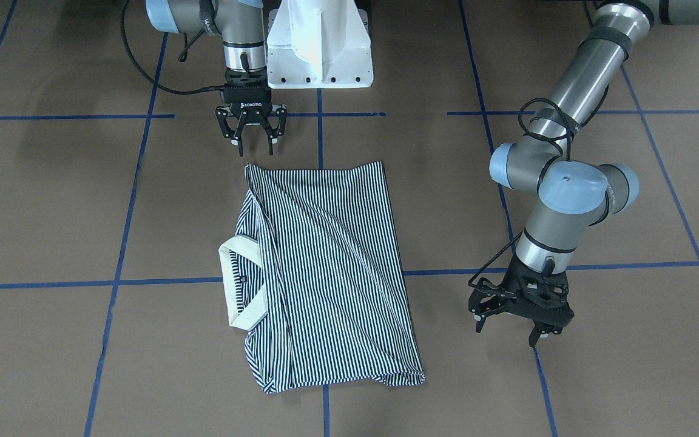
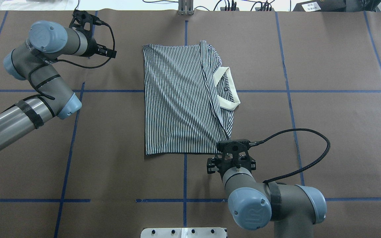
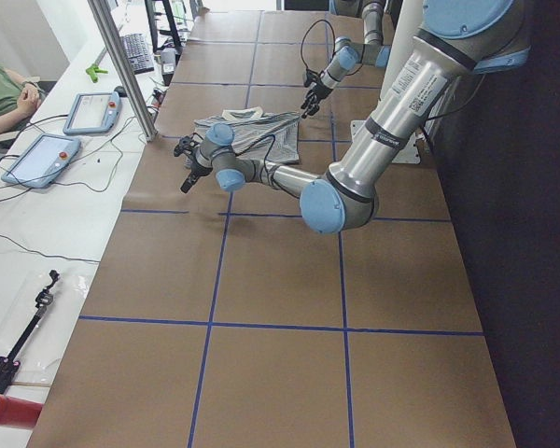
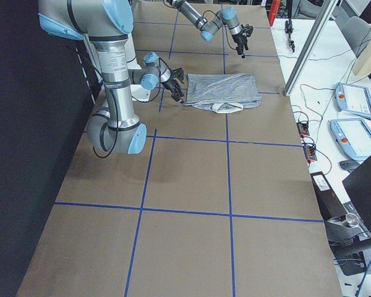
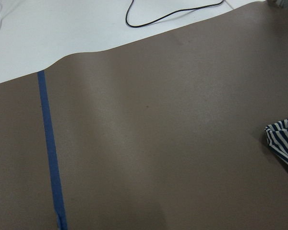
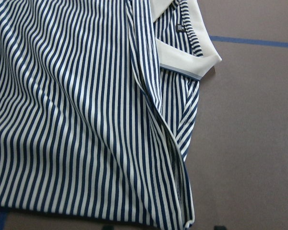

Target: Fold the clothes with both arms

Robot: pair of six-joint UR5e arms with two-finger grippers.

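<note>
The shirt point(image 1: 325, 273) lies part-folded on the surface point(image 1: 52, 212), the left gripper point(image 1: 510, 325) and right gripper point(image 1: 256, 144) open, empty, near opposite corners, probably for the next fold.

Brown table point(image 1: 52, 200) — blue tape point(image 1: 40, 285) (gridded)

Even, bright overhead light; soft shadows; wrist views perhaps slightly soft.

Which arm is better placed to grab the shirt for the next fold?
Right, probably. The right gripper hangs open just beside the polo shirt, at its corner nearest the robot; the left gripper is open but clearly apart from it.
</note>
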